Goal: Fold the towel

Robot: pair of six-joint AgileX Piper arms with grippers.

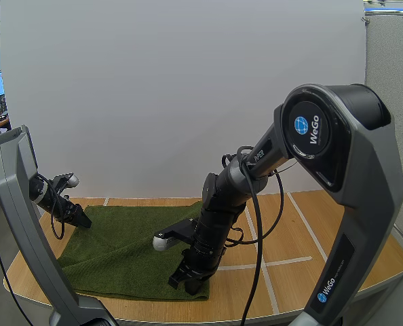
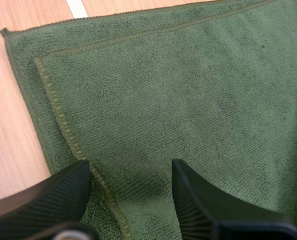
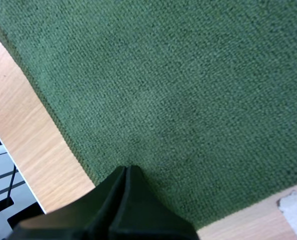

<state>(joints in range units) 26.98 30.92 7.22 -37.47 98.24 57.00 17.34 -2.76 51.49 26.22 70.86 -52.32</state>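
Note:
A dark green towel (image 1: 127, 248) lies flat on the wooden table (image 1: 310, 231), left of the middle. My left gripper (image 1: 79, 219) hovers at the towel's far left corner. In the left wrist view its fingers stand apart, open (image 2: 131, 167), over the towel (image 2: 188, 90), where an upper layer with a stitched hem lies set in from the lower layer's edge. My right gripper (image 1: 188, 280) is down at the towel's front right corner. Its fingers form one dark wedge (image 3: 127, 172), shut, with the tip on the towel (image 3: 188, 75) close to its edge.
White tape lines (image 1: 283, 261) cross the bare wood to the right of the towel. The table's front edge runs close below the towel's front hem. A strip of white tape (image 2: 77, 7) lies just past the towel's far corner.

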